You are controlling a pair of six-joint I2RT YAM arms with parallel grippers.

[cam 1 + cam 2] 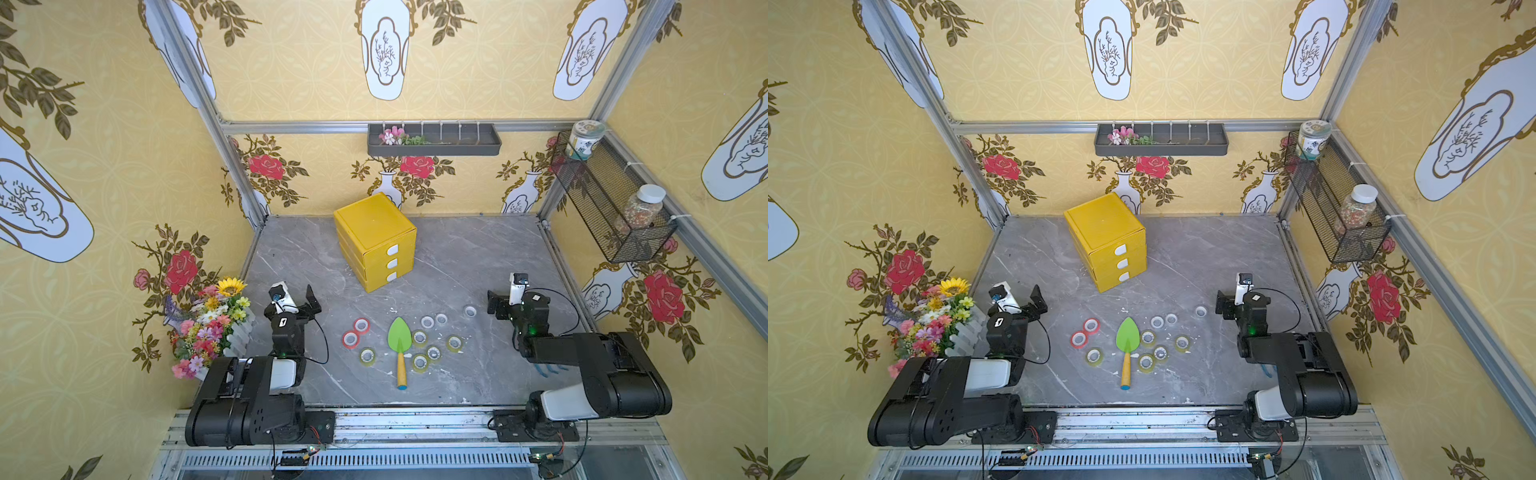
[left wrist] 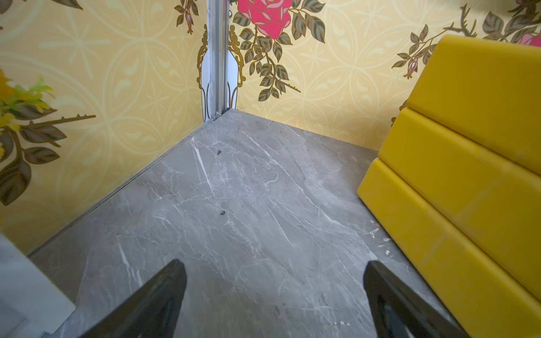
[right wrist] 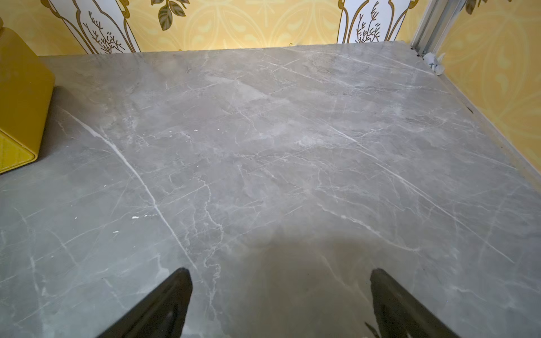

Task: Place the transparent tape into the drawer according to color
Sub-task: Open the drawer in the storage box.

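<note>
**Both top views:** the transparent tape [image 1: 419,338] lies as flat rolls on the grey table [image 1: 478,266], lower centre of the frame, around a green trowel [image 1: 400,337]; two red rolls [image 1: 361,325] touch each other left of the blade; yellowish and colourless ones sit close together right of it, with one colourless roll [image 1: 470,310] apart, further right; none is in the yellow drawer unit [image 1: 376,237], upper centre, whose three drawers all look closed.

**Wrist views:** left tool [image 2: 273,263] and right tool [image 3: 280,271] have jaws spread wide over bare table, nothing between them, each well apart from the rolls.

**Likely faults from here:**
- a roll carried up before any drawer is drawn out;
- the light-looking unit sliding when a white tab [image 1: 392,249] is pulled;
- a jaw nudging a neighbouring roll or the trowel, the rolls lying so close;
- yellowish and colourless tints being confused, so a roll lands in the wrong drawer;
- a glossy flat roll slipping from the pinch.
</note>
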